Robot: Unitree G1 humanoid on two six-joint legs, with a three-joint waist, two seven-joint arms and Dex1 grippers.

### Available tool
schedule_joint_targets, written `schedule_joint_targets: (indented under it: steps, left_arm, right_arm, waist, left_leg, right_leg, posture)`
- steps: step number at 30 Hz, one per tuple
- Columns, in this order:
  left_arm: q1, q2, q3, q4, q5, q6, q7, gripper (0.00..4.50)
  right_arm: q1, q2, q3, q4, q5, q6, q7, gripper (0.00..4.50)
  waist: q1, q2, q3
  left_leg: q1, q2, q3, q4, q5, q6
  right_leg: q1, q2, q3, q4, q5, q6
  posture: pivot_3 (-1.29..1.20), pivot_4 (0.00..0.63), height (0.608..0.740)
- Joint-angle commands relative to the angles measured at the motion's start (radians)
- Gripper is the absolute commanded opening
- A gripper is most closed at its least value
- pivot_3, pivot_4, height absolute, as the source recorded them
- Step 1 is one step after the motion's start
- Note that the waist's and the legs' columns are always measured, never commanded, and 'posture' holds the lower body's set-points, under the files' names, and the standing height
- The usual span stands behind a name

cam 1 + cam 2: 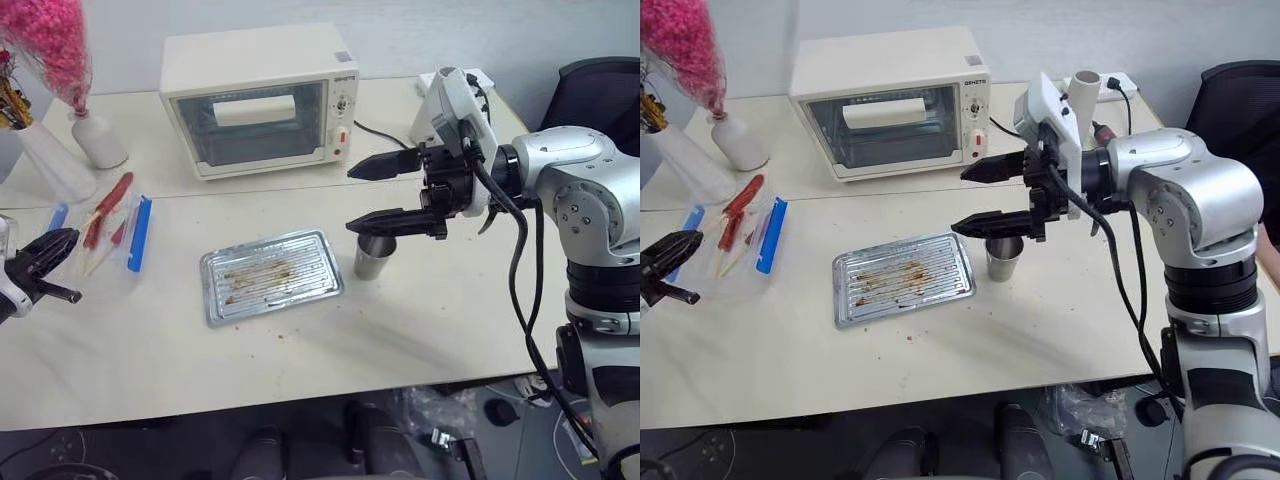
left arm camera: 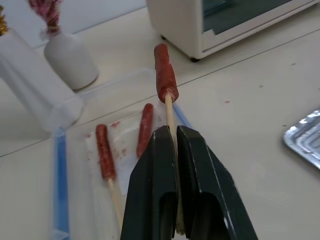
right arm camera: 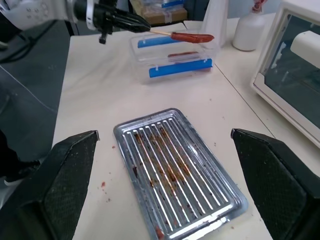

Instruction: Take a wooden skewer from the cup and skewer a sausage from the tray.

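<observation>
My left gripper (image 2: 171, 131) is shut on the wooden skewer (image 2: 169, 111), which carries a red sausage (image 2: 165, 75) on its far end. It holds the skewered sausage (image 3: 192, 36) above a clear box at the table's left. The silver tray (image 1: 330, 245) lies mid-table with only brown crumbs on its ribs. Just right of it stands the steel cup (image 1: 375, 262). My right gripper (image 1: 352, 200) hangs open right above the cup, pointing left, with nothing between its fingers.
The clear plastic box (image 1: 125, 262) with blue handles holds two more red sausages on sticks (image 2: 102, 150). A white toaster oven (image 1: 260, 100) stands behind the tray. White vases (image 1: 98, 138) stand at the back left, and a white roll (image 1: 1083, 90) at the back right.
</observation>
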Motion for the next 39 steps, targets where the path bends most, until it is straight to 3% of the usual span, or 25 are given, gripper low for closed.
schedule_joint_targets:
  steps: [1,11,18,22,26,32,39]
  left_arm:
    - [-0.044,0.006,-0.034,0.064,0.043,-0.067,0.017,0.0]
    - [-0.09,-0.001,-0.069,0.162,0.075,-0.076,0.066,0.0]
    - [-0.041,0.0,-0.019,0.077,0.041,-0.035,0.059,1.97]
    - [0.032,0.009,0.096,-0.05,-0.004,0.053,0.056,3.15]
    - [0.179,0.003,0.293,-0.229,-0.08,0.167,-0.008,4.27]
    - [0.439,-0.103,0.601,-0.353,-0.268,0.264,-0.174,4.27]
    - [0.58,-0.202,0.642,-0.343,-0.322,0.226,-0.195,4.27]
  right_arm:
    - [-0.028,-0.005,-0.036,-0.026,0.039,0.0,-0.014,4.46]
    - [-0.016,-0.028,-0.03,-0.032,0.043,-0.025,-0.036,4.46]
    - [-0.017,-0.035,-0.011,-0.004,0.019,-0.066,-0.025,4.5]
    - [-0.023,-0.04,-0.002,0.02,0.007,-0.088,-0.013,4.5]
    - [-0.027,-0.05,0.001,0.052,-0.007,-0.115,0.009,4.5]
    - [-0.032,-0.067,0.016,0.112,-0.034,-0.173,0.068,4.5]
    - [-0.057,-0.053,0.04,0.165,-0.059,-0.223,0.128,4.5]
  waist:
    - [0.001,0.0,0.0]
    - [-0.004,-0.001,-0.001]
    - [-0.002,-0.001,-0.001]
    - [-0.005,-0.001,-0.001]
    - [-0.005,-0.001,-0.001]
    - [-0.004,-0.001,-0.001]
    - [0.001,-0.002,-0.001]
  left_leg:
    - [0.0,0.0,0.0,0.0,0.0,0.0]
    - [-0.001,0.0,0.001,0.0,-0.001,0.001]
    - [-0.001,0.0,0.0,0.0,-0.001,0.001]
    - [-0.001,0.0,0.0,0.0,-0.001,0.001]
    - [-0.001,0.001,0.001,-0.001,-0.001,0.001]
    - [0.0,0.0,0.001,-0.001,-0.002,0.001]
    - [0.001,-0.001,-0.001,-0.001,-0.002,0.002]
  right_leg:
    - [0.0,-0.001,-0.001,0.0,0.0,0.0]
    - [-0.001,-0.004,-0.001,-0.001,0.0,0.001]
    - [0.0,-0.005,-0.001,-0.001,0.0,0.001]
    - [-0.001,-0.005,-0.001,-0.001,0.0,0.001]
    - [-0.001,-0.005,0.0,-0.002,0.0,0.001]
    - [0.0,-0.005,0.0,-0.004,0.0,0.0]
    - [0.001,-0.004,-0.003,-0.006,0.0,-0.001]
  posture:
    - [0.0,0.15,0.74]
    - [0.0,0.15,0.74]
    - [0.0,0.15,0.74]
    - [0.0,0.15,0.74]
    - [0.0,0.15,0.74]
    - [0.0,0.15,0.74]
    - [0.0,0.15,0.74]
